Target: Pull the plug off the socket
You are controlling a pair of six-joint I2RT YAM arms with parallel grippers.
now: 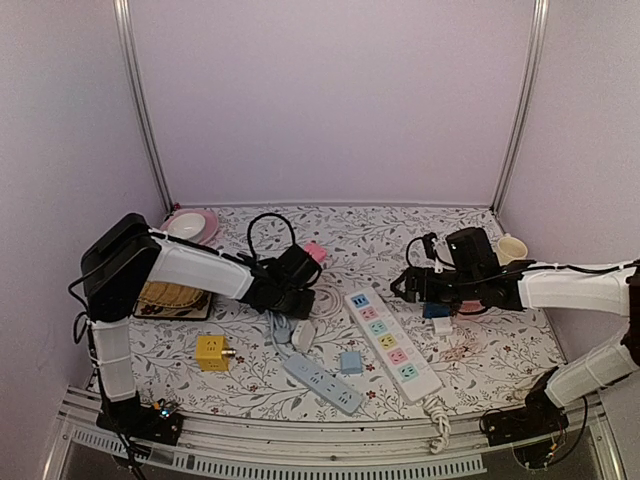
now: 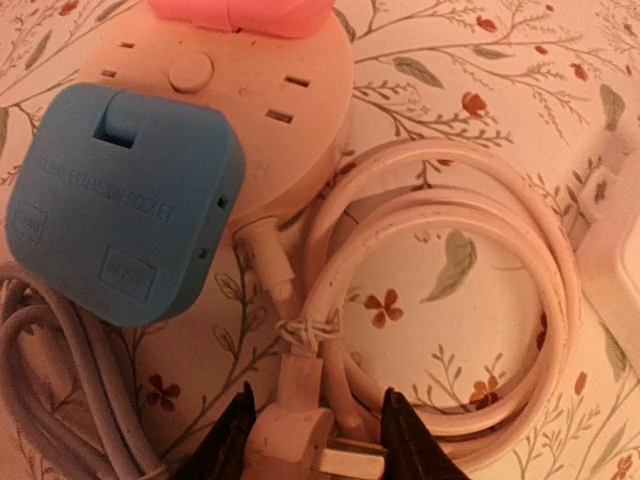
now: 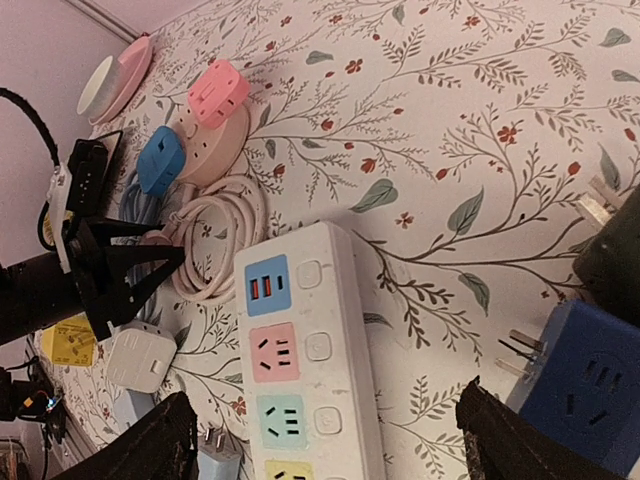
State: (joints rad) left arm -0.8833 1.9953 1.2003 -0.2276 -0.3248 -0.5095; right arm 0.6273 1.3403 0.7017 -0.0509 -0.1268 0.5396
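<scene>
Here, the left gripper (image 2: 318, 420) is seen low over the flowered table cover (image 2: 480, 60). Its two dark fingers (image 2: 228, 445) are closed in on the white cord plug (image 2: 290, 440) at the end of a coiled cream cord (image 2: 450, 250), so that this plug is pinched between them with a strand of cord beside it. The round socket (image 2: 310, 110) is found just beyond the coil, the cord running out from its rim. Two plugs are seated on its face: a blue plug (image 2: 120, 200) on the side nearer the fingers and a pink plug (image 2: 240, 12) at the far edge. Neither is touched by the gripper. In the overhead view the socket is largely hidden beneath the left wrist, and only the pink plug is shown past it. The right gripper (image 3: 325, 400) is held with its fingers spread wide above the long white power strip (image 3: 300, 350), which is laid between the two arms. A dark blue adapter (image 3: 590, 375) with bare prongs is set just beside one of its fingers, apart from the strip. A yellow cube socket (image 1: 210, 352) and a grey-blue strip (image 1: 322, 382) are placed near the front edge.
</scene>
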